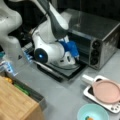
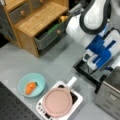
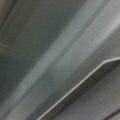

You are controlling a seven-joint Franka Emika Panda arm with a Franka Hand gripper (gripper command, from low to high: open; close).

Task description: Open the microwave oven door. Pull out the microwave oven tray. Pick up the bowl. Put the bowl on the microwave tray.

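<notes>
bowl (image 1: pixel 92 112): light teal, at the near edge of the grey worktop (image 1: pixel 62 95) in a front view; it holds a small orange carrot (image 2: pixel 30 87) with a green top; nothing grips or touches it; in a front view it sits just to the left of the white hob
pink pan (image 1: pixel 106 91): flat and round, with a short white handle, resting on the white hob (image 2: pixel 75 105), which lies just behind the bowl in a front view
wooden drawer unit (image 2: pixel 37 20): on the worktop's side away from the oven; one grey drawer (image 2: pixel 48 36) stands pulled out with green and yellow items in it; what they are I cannot tell
microwave oven door (image 1: pixel 53 71): folded down flat onto the worktop in front of the oven; already open
microwave oven tray (image 1: pixel 72 70): dark, flat, showing at the oven mouth over the lowered door, directly under the hand; how far out it has come I cannot tell
hand (image 1: pixel 75 57): blue and white, low at the oven opening, just above the tray; whether its fingers are spread or closed I cannot tell; it holds neither bowl nor pan; in a front view (image 2: pixel 96 65) it hangs over the dark tray edge
wrist view: only blurred grey metal surfaces and a dark raised edge, very close
microwave oven (image 1: pixel 97 37): stainless steel, at the far right corner of the worktop in a front view; three black knobs (image 1: pixel 95 53) in a column on its front
</notes>
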